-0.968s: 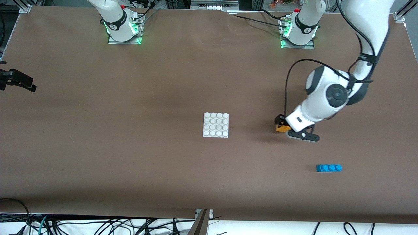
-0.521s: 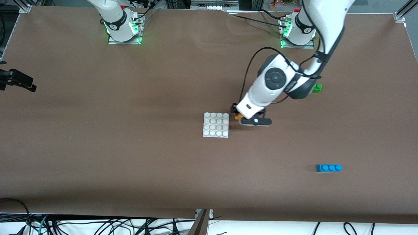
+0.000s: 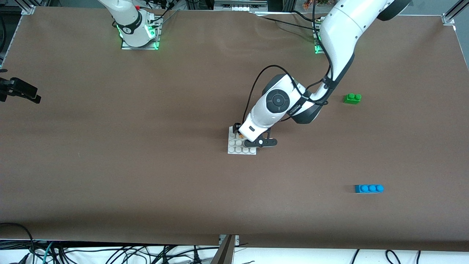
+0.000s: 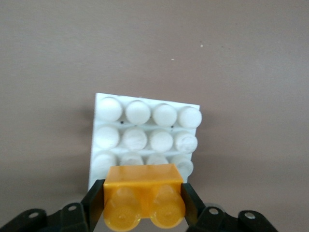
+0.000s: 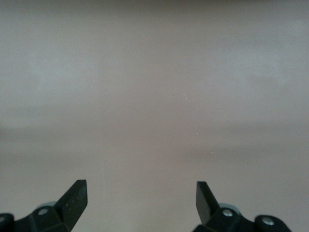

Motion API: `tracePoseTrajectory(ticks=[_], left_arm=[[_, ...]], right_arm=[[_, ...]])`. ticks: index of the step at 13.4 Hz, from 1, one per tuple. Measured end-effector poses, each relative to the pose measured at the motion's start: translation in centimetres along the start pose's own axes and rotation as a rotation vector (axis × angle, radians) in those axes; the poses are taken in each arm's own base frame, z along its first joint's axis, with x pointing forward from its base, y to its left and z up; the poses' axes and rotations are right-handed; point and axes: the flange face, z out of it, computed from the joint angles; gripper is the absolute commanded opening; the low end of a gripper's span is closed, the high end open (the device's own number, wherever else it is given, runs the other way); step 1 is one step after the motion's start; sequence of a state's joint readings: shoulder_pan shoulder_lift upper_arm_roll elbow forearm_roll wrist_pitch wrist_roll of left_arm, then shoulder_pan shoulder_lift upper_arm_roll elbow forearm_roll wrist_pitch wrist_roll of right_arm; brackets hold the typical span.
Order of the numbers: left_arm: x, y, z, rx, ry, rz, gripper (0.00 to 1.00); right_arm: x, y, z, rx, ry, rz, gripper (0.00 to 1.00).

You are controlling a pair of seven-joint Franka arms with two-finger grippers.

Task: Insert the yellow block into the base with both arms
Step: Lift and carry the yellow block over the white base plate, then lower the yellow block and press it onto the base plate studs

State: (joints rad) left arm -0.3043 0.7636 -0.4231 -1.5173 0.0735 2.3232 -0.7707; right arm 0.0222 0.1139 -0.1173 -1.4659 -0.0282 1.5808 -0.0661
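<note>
The white studded base point(image 3: 234, 148) lies mid-table. My left gripper point(image 3: 239, 135) has reached over the part of it farther from the front camera and is shut on the yellow block point(image 3: 240, 138), of which only a sliver shows there. In the left wrist view the yellow block point(image 4: 142, 186) sits studs-up between the two black fingers point(image 4: 95, 205), and my left gripper point(image 4: 143, 203) hangs over one edge row of the base point(image 4: 145, 130). Whether block and base touch I cannot tell. My right gripper point(image 5: 141, 198) is open over bare brown table with nothing between its fingers.
A green two-stud brick point(image 3: 352, 98) lies toward the left arm's end of the table. A blue three-stud brick point(image 3: 369, 188) lies nearer the front camera at that end. My right gripper's black fingers jut in at the right arm's end.
My left gripper has carried the yellow block from the left arm's end of the table to over the base. The green brick, hidden by the arm before, now shows.
</note>
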Motion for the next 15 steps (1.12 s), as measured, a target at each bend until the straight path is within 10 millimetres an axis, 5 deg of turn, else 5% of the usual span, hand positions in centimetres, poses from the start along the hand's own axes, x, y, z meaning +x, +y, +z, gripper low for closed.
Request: tracePoseTrajectory(ticks=[6,15], left_arm=[[-0.8,0.8,2.5,0.029,0.006,0.025,0.59],[-0.2,0.2,2.7,0.073,0.044,0.062,0.6]], right_arm=[[0.0,0.0,0.0,0.0,0.0,0.0,1.0],[0.0,0.0,0.0,0.0,0.0,0.0,1.0]])
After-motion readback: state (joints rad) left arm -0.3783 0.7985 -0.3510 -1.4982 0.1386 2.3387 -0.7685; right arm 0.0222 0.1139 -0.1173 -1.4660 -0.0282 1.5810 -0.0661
